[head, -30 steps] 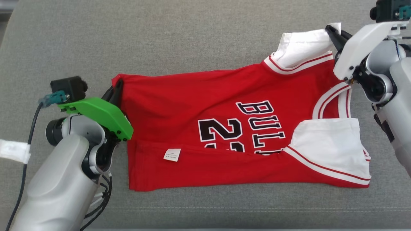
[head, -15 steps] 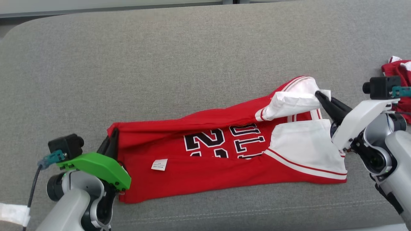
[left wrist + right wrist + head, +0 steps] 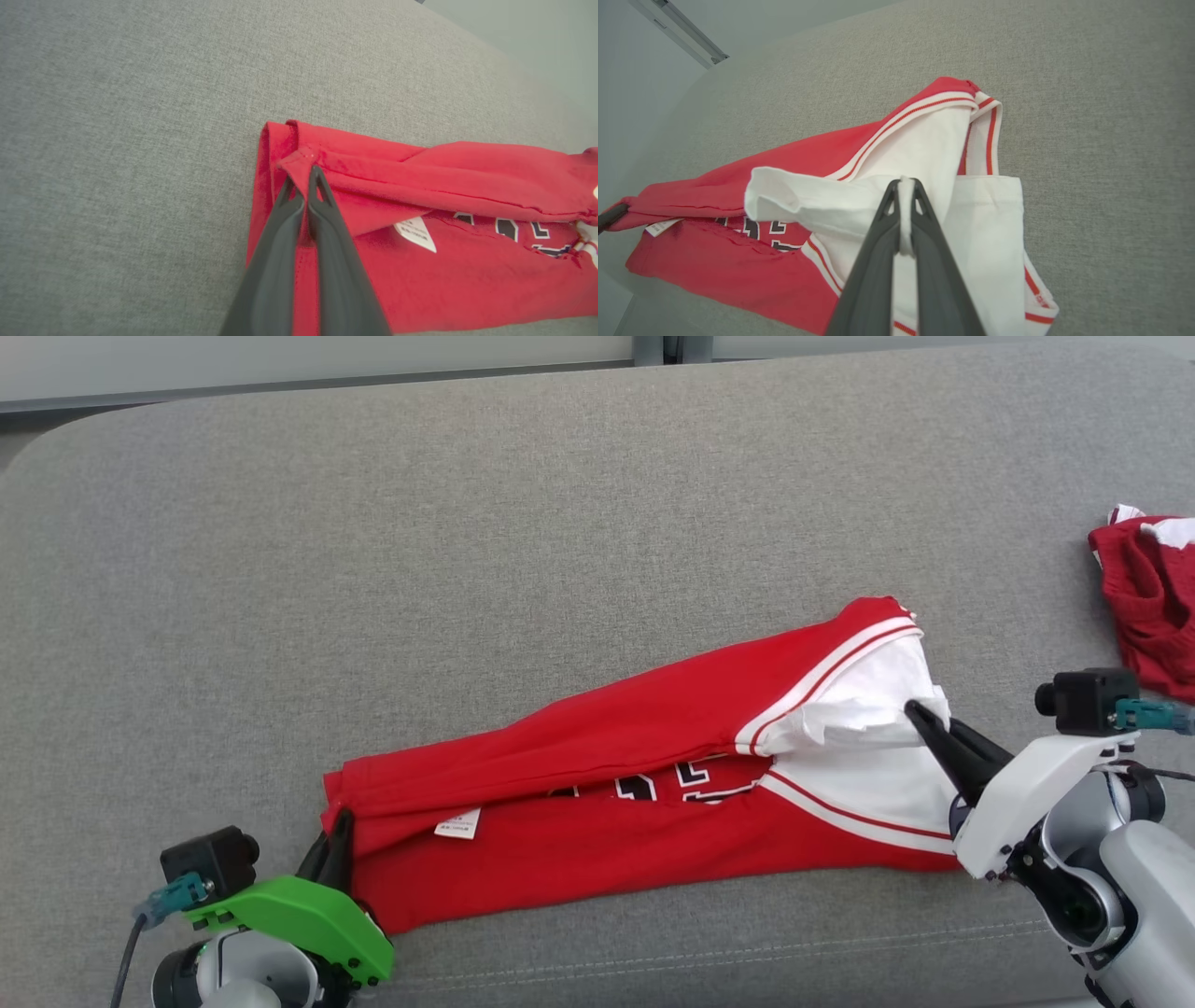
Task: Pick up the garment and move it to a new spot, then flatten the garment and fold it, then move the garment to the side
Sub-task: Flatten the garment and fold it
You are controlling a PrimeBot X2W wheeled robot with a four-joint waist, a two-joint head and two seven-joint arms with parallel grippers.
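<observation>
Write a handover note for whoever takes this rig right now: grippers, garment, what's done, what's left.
Left gripper: shut on the red hem corner of the jersey.
Right gripper: shut on its white sleeve fabric.
Jersey: on the grey cushion, far half drawn over the near half, raised at both pinched ends. Another red garment lies apart at the right.
Done: pickup and flattening, apparently; lengthwise fold partly made.
Left: lay the fold down, release, finish folding, move it aside.

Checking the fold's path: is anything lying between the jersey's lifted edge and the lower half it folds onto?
Nothing visible does. The left end effector and right end effector pinch the jersey at its edge; its lower half is bare. Another red garment lies apart at right.
</observation>
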